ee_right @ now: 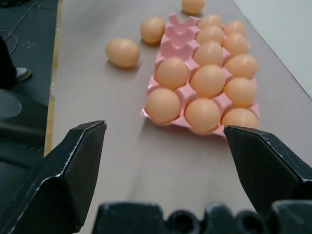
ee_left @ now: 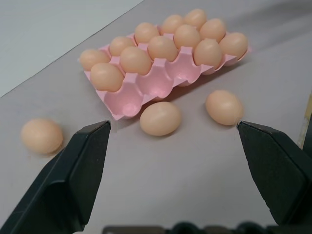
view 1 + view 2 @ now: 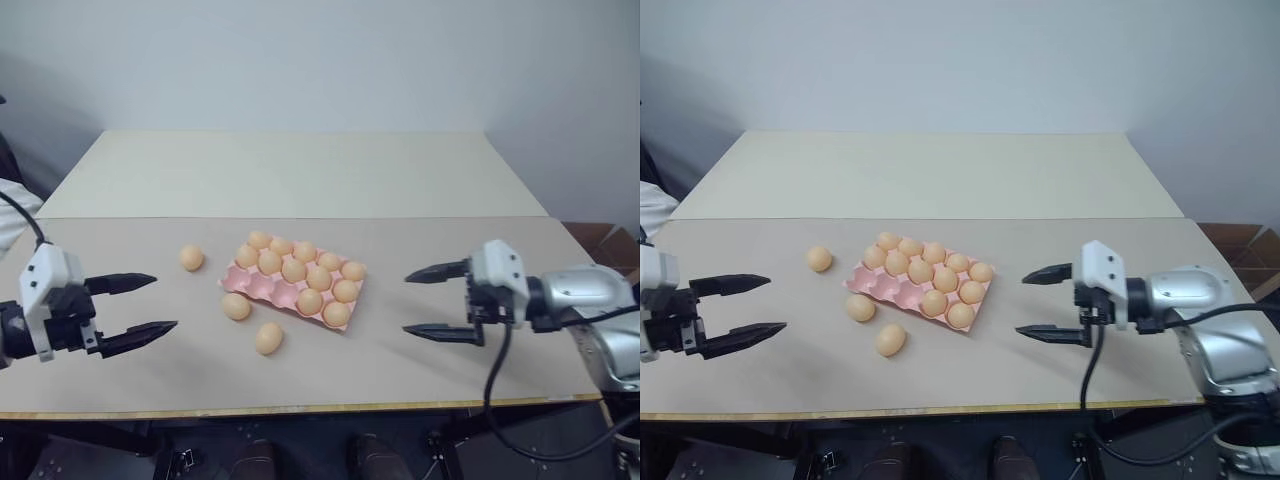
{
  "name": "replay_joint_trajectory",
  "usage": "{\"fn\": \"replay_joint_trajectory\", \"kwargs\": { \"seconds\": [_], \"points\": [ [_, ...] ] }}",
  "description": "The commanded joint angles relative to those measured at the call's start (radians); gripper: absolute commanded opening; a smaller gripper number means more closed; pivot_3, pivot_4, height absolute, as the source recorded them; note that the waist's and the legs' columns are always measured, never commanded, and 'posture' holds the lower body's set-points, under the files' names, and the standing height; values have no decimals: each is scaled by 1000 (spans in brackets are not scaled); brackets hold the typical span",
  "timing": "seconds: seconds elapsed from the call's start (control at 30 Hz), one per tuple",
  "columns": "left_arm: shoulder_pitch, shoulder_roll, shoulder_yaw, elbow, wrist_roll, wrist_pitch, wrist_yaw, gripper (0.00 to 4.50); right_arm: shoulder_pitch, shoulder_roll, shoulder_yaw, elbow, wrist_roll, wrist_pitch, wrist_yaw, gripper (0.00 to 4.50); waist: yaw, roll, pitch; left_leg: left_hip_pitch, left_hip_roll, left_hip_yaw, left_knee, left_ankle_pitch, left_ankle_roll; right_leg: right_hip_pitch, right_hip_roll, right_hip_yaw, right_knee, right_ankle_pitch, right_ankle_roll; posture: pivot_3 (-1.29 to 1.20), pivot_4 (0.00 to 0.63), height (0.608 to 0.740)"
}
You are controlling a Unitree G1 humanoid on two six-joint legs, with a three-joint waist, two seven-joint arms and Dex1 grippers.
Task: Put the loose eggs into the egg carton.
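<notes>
The pink moulded egg carton [image 3: 262, 286] lies mid-table, skewed to the table's [image 3: 400, 360] front edge, holding twelve pale orange-tan eggs; three cups along its near-left side are bare. Three loose eggs [image 3: 268, 338] lie beside that side. Left gripper [image 3: 140, 306] and right gripper [image 3: 421, 301] hover released, empty.

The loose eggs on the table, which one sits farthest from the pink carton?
The egg lying alone off the egg carton's left far corner. The other two loose eggs lie close by its near edge.
</notes>
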Motion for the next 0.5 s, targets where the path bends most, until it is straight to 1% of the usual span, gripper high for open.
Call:
{"fn": "replay_joint_trajectory", "kwargs": {
  "seconds": [0.03,0.5],
  "points": [
    [9,23,51,-3,-4,-21,-33,4500,27,-29,-54,-47,44,-5,18,4467,0,0,0,0,0,0,0,0,0,0,0,0,0,0,0,0,150,740],
    [12,22,53,-22,-7,-10,-28,4500,22,-25,-36,-70,58,-7,-14,4467,5,0,0,-1,0,0,0,0,0,0,-1,0,-1,0,0,0,150,740]
  ]
}}
